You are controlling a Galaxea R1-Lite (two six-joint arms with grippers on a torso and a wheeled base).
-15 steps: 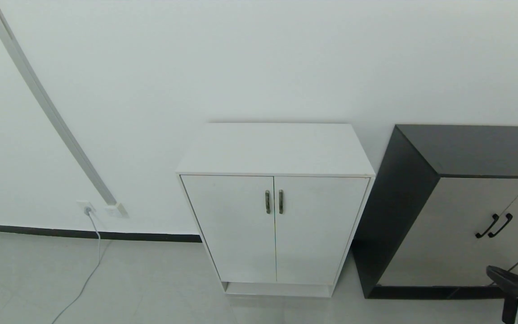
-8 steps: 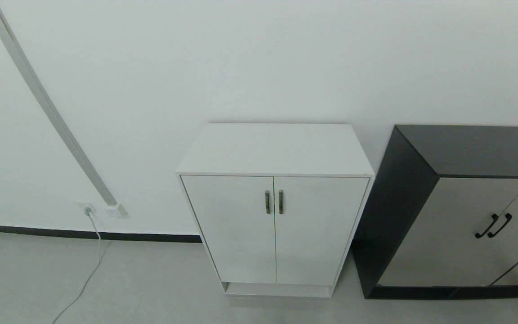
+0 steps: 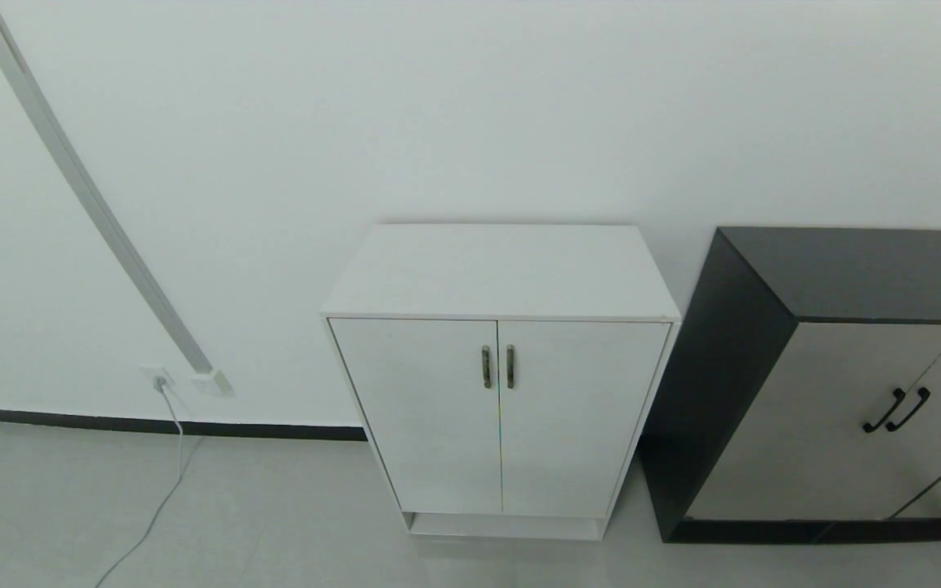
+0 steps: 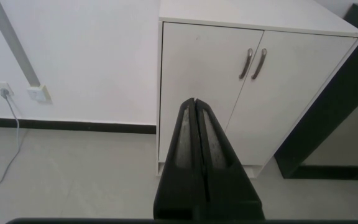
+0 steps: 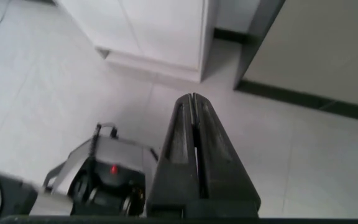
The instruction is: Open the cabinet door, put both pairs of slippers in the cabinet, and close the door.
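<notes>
plainly, white cabinet (image 3: 500,367), both doors closed.

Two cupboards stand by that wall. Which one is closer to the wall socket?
The white cabinet, the one with grey handles. The black-sided cabinet stands beyond it, farther from the wall socket.

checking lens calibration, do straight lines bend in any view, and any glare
Head view: the wall conduit bows and the white cabinet tapers downward, wide-angle distortion; the dark cabinet's doors look reflective, no harsh glare. Left wrist view: the conduit runs straight.
</notes>
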